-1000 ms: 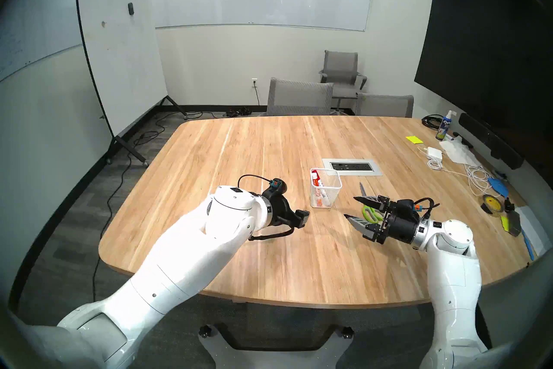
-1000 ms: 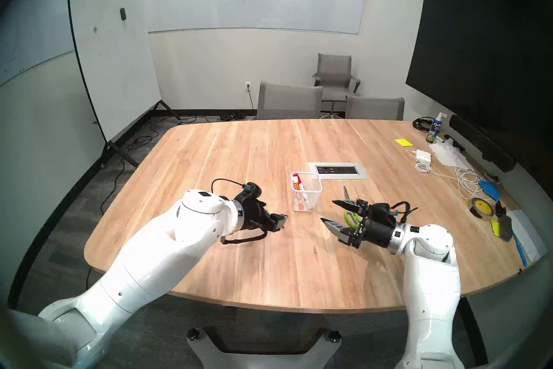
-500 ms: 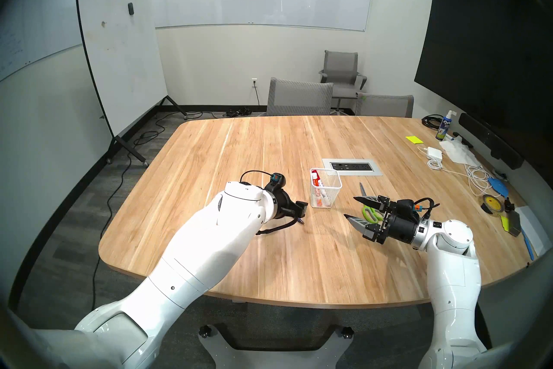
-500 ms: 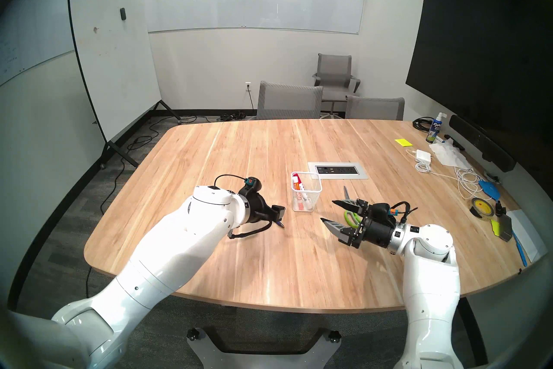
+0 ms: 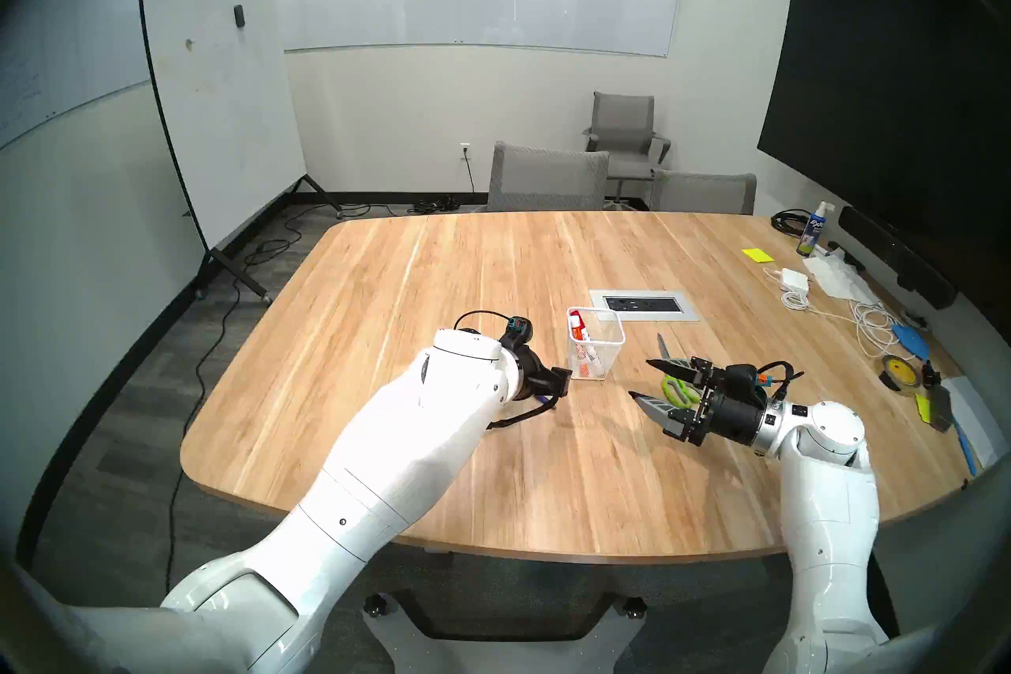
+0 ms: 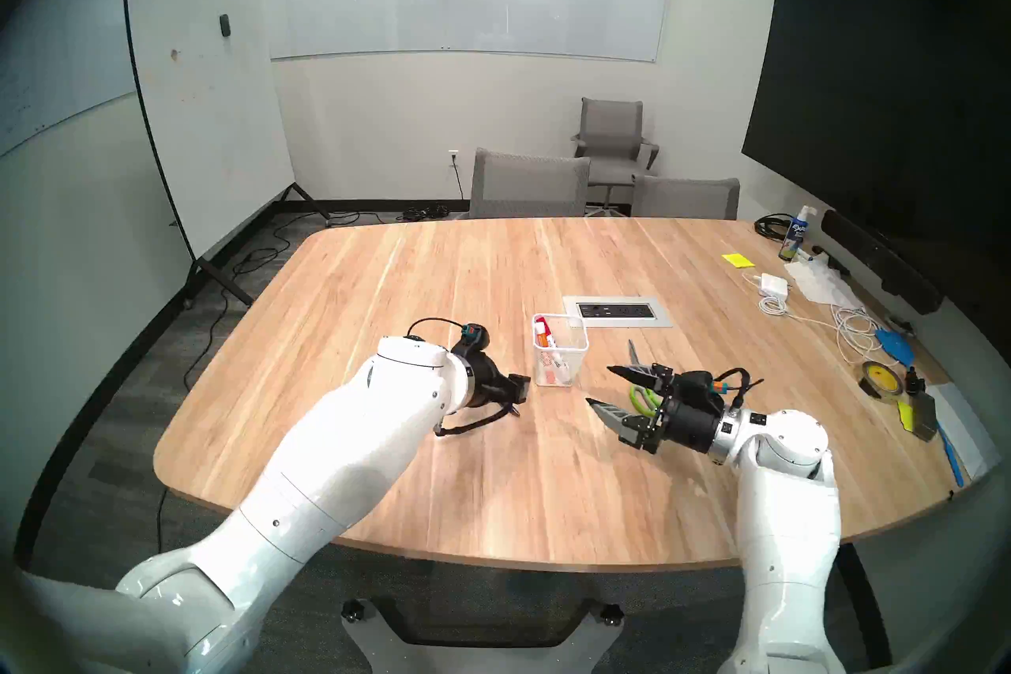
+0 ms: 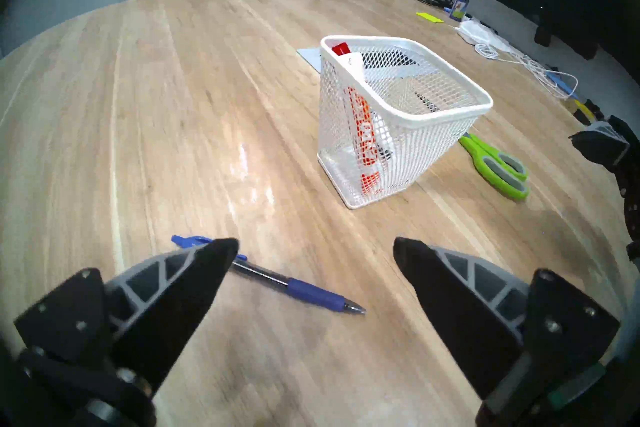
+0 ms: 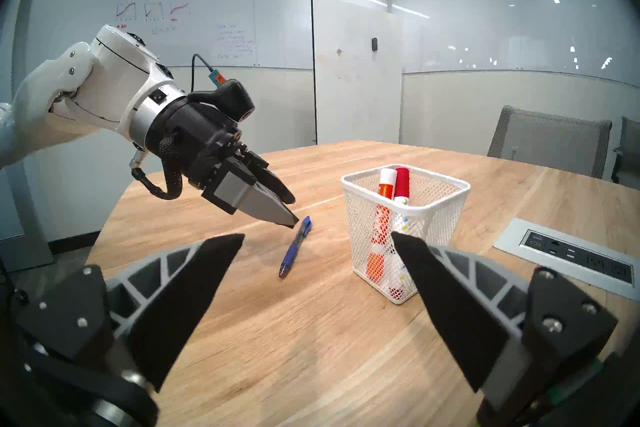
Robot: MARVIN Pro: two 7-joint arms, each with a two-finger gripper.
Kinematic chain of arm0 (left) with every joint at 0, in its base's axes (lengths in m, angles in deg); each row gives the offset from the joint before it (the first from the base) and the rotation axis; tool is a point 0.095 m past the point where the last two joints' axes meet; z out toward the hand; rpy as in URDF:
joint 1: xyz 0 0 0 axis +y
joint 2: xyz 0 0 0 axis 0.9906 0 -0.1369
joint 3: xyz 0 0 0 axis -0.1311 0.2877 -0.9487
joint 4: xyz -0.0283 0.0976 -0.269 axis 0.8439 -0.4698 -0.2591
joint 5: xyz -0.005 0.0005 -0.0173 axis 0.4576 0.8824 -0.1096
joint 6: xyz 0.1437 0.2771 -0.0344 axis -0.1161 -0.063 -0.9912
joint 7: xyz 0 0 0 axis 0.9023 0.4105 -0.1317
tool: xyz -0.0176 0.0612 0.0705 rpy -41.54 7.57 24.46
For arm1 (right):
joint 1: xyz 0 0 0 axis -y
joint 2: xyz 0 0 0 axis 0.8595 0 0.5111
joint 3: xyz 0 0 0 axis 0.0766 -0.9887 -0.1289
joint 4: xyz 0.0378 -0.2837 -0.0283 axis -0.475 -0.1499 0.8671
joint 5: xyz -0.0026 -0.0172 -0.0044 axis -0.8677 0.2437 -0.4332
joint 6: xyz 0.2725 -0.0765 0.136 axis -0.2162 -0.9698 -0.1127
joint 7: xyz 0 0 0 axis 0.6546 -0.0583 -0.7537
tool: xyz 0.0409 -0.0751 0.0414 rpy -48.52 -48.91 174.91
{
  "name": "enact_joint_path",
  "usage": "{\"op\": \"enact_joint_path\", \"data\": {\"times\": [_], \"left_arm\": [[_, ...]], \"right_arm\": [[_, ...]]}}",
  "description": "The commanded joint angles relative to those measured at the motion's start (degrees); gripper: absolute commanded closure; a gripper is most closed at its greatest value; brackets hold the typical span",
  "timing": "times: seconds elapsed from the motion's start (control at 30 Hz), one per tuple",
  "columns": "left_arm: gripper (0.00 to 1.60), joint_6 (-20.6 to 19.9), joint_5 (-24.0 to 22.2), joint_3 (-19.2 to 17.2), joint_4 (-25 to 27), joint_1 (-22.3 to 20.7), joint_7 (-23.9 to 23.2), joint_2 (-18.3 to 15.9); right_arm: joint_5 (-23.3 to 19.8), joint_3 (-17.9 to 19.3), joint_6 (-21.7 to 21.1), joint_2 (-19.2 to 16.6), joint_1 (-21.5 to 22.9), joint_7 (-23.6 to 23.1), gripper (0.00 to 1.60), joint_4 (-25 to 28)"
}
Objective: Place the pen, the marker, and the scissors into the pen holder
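1. Left arm swung toward the pen holder since 1 second ago; forearm now sits further right in the head view, wrist rolled, and the pen shows below the hand where it was hidden before.
2. Left gripper hangs tilted down over the table, fingers spread wide, nothing held. Pen lies flat on the wood under and between them, tip toward the right finger, clip end passing behind the left finger.
3. From the right wrist view the left gripper sits just above the pen; contact with the clip end is hard to judge, probably a small gap.
4. Pen is just beside the pen holder, on its left-gripper side, not touching it.
5. Pen holder stands upright, holding 2 markers: a red-capped one and an orange-banded one, both leaning against the wall nearest the left arm.
6. Scissors lie flat on the table on the holder's other side, green handles toward the right arm, blades pointing away.
7. Right gripper is level, aimed at the holder, fingers fully apart, empty. In the head view it partly covers the scissors' handles.
8. Power outlet plate is set in the table just behind the holder.
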Motion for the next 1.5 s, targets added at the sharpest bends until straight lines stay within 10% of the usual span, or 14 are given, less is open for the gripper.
{"op": "enact_joint_path", "data": {"times": [0.0, 1.47], "left_arm": [[0.0, -1.8, -0.5, -0.4, -1.3, -1.1, 3.2, 4.6], [0.0, -4.2, -3.9, -5.4, -4.2, 0.4, 22.6, 14.7]], "right_arm": [[-0.2, -0.1, -0.1, 0.0, 0.8, 0.1, 0.0, 0.9], [1.3, 1.2, -0.2, 1.1, 1.4, -1.0, 0.0, 1.0]]}}
